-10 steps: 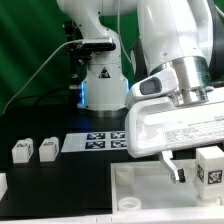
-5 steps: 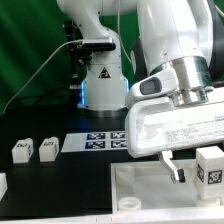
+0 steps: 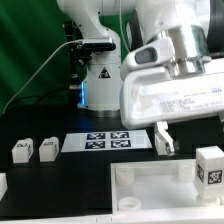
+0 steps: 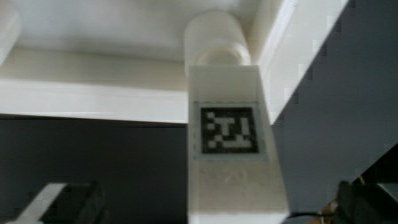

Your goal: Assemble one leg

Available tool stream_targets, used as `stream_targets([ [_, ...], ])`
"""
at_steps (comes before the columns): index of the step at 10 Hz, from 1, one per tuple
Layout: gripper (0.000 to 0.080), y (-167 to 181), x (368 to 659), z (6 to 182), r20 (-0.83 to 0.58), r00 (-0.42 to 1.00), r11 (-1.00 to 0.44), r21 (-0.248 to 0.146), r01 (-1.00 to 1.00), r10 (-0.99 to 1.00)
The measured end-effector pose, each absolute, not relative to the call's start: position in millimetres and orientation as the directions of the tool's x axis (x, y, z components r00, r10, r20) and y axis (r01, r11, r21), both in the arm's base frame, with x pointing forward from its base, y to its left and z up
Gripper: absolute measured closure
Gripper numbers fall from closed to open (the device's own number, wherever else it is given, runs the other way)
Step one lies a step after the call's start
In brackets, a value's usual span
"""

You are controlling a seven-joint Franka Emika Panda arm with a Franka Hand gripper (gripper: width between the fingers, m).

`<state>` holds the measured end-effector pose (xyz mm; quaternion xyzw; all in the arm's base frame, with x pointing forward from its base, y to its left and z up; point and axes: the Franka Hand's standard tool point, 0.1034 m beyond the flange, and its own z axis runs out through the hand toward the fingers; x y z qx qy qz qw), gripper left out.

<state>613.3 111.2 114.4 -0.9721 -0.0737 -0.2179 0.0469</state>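
Observation:
In the wrist view a white leg (image 4: 231,150) with a black-and-white marker on its face runs out from between my fingers to the large white tray-like part (image 4: 89,85). My gripper (image 4: 214,205) is open, with a dark gap between the leg and each of the fingers (image 4: 63,200). In the exterior view the gripper (image 3: 165,148) hangs above the tray-like part (image 3: 150,185). Another leg (image 3: 210,165) stands at that view's right edge. Two more legs (image 3: 22,150) (image 3: 47,150) lie at its left. I cannot tell which leg the wrist view shows.
The marker board (image 3: 105,142) lies flat on the black table behind the tray-like part. The arm's base (image 3: 100,80) stands further back against a green backdrop. A small white piece (image 3: 3,183) shows at the exterior view's left edge.
The gripper has risen and shifted a little toward the exterior view's left. The legs and the tray-like part have not moved.

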Motion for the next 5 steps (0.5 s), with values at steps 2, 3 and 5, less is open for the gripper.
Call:
stream_targets([
  [2, 0.0151, 117, 611, 108.0, 0.329, 0.938, -0.985, -0.086, 0.148, 0.112],
  [3, 0.0151, 121, 610, 106.5, 0.21, 0.972, -0.985, -0.109, 0.133, 0.108],
  [5, 0.0151, 125, 615, 104.5, -0.017, 0.993, -0.983, -0.143, 0.116, 0.119],
])
